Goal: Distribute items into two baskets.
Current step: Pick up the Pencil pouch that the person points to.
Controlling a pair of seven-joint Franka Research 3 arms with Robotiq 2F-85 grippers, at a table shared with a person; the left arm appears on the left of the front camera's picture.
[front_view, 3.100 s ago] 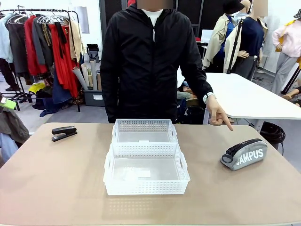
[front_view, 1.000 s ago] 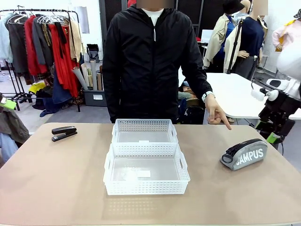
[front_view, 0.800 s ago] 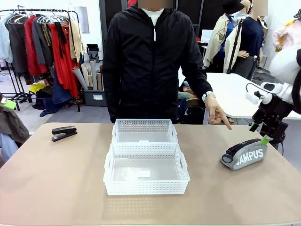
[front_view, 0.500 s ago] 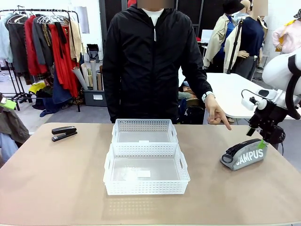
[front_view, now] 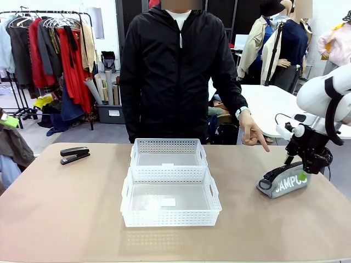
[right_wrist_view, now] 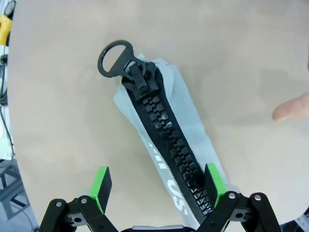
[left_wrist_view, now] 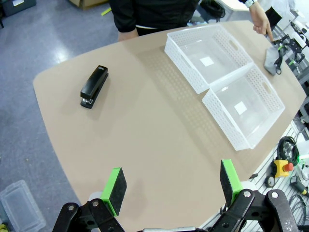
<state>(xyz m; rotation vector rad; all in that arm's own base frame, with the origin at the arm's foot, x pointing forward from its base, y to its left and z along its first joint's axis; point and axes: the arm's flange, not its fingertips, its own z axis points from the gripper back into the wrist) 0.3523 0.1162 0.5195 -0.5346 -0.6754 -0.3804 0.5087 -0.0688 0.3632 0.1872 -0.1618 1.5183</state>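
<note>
Bare desk lies open on both sides of the two touching baskets in the middle, the stapler sits far left, and the pouch is crowded by the spread fingers of the right gripper above and the person's hand just behind.

Bright even light, soft shadows, sharp

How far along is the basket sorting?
Done: nothing; the near basket and far basket are both empty. In hand: the right claw is open, straddling the pouch on the table, not closed on it; a person's hand points at the pouch. To do: grip and drop the pouch in a basket, then the stapler, which lies untouched far from the open left claw.
</note>
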